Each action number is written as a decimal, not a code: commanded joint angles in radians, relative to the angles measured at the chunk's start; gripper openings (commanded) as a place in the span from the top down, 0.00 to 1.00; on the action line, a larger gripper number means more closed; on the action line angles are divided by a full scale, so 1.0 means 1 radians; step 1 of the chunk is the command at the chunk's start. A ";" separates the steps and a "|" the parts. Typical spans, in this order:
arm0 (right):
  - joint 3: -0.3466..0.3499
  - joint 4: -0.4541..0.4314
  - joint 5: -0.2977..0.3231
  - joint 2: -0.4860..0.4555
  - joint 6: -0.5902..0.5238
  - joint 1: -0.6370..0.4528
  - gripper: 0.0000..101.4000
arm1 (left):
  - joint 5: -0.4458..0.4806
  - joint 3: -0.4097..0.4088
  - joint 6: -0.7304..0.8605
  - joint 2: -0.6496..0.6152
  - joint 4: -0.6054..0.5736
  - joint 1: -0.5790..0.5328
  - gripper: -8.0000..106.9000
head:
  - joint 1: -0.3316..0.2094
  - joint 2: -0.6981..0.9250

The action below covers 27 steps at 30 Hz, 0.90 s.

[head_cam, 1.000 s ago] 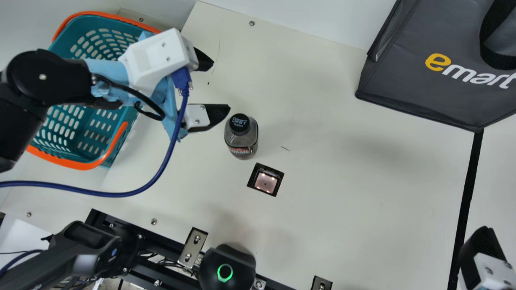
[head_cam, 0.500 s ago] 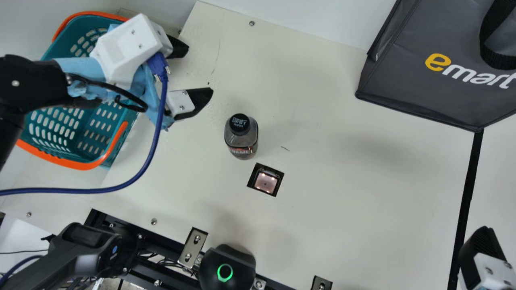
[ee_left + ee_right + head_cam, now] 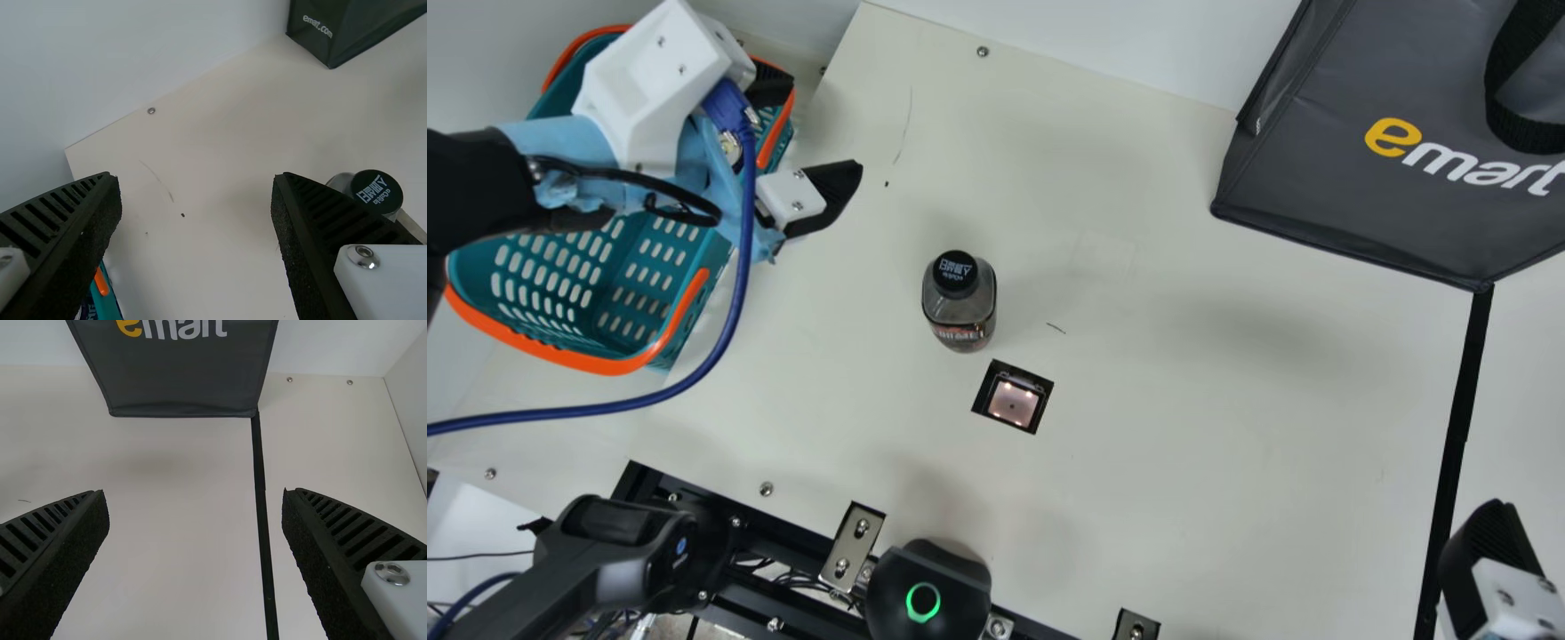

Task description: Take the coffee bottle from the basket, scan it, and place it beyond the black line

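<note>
Two grippers, both wide, and one coffee bottle standing upright on the cream table, left of center. It's a clear, squarish body with rounded shoulders, a label low down and a round black cap, smooth on top with pale lettering. Just beside it on the near side is the scanner, a squarish glassy window with little lights, set in a black cutout. So the bottle is on the left side of the black line, well apart from it; the line is a thin flat strip over on the right.

The left gripper hangs at far left, by the right edge of the basket, fingers spread wide. They're ribbed black wedges, and the inner pads look kinda gritty, like rough foam. Light blue wrap is bunched around that wrist. The basket itself is teal with rows of rounded slots and orange trim.

Right gripper is near right, also wide in its wrist view, same ribbed look. Far right is a dark gray bag, boxy, with creased sides and a woven-looking black strap.
</note>
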 commanded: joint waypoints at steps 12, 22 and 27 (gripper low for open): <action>0.000 0.000 0.000 0.000 0.000 0.000 0.10 | -0.012 0.004 -0.056 -0.033 0.021 0.048 0.15 | -0.027 -0.184; 0.000 0.000 0.000 0.000 0.000 0.000 0.10 | -0.010 -0.003 -0.081 -0.051 0.019 0.085 0.15 | -0.027 -0.347; 0.000 0.000 0.000 0.000 0.000 0.000 0.10 | -0.011 -0.010 -0.097 -0.054 0.023 0.094 0.15 | -0.027 -0.347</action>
